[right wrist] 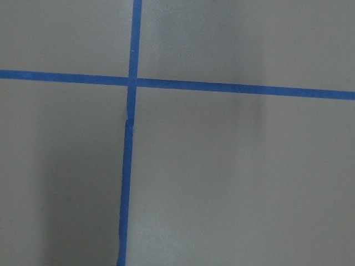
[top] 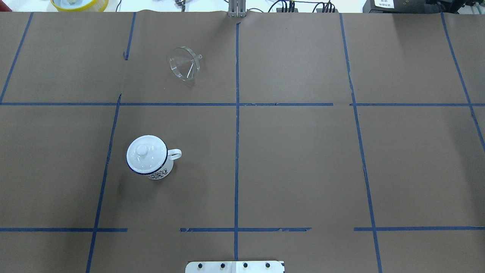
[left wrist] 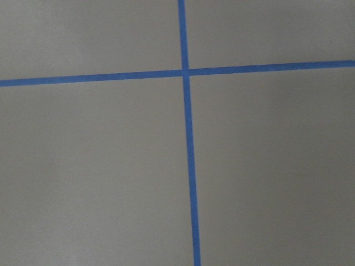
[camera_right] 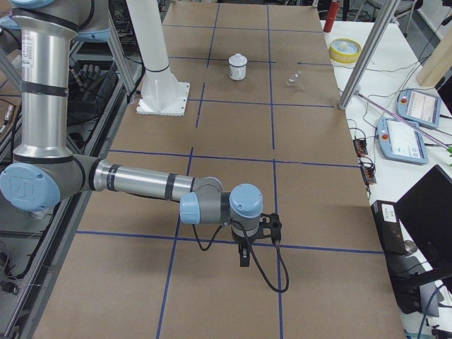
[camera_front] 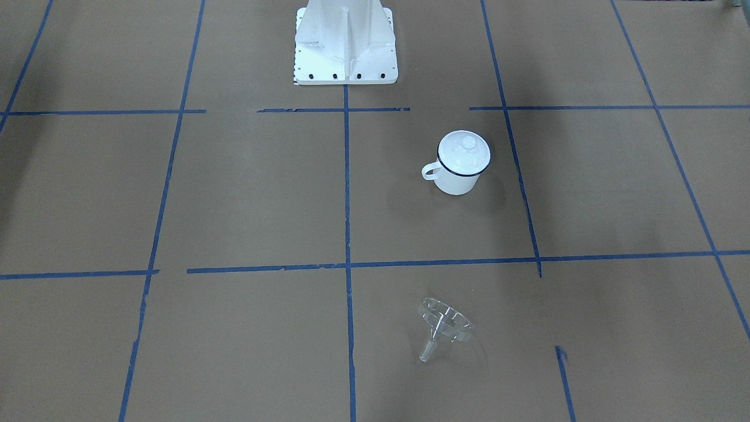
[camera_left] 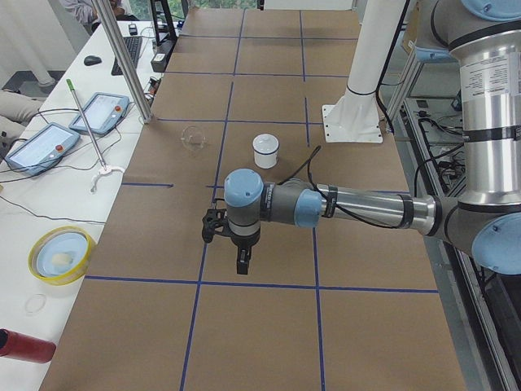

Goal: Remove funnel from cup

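At each end of the bench [top: 303,159], nearest the side cameras, 2 pincers are seen hanging over the brown paper: the left pincer [camera_left: 242,259] and the right pincer [camera_right: 244,256]. Whether either is apart or together cannot be told from these views. Only blue tape lines [left wrist: 188,166] are shown by the 2 wrist cameras. Further in, on the robot's left half, the cup [camera_front: 456,183] is found upright, capped by a white knobbed lid [top: 146,154]. Beyond it, well apart, the funnel [top: 184,68] is seen lying tilted on the bench, out of the cup, near the far edge.
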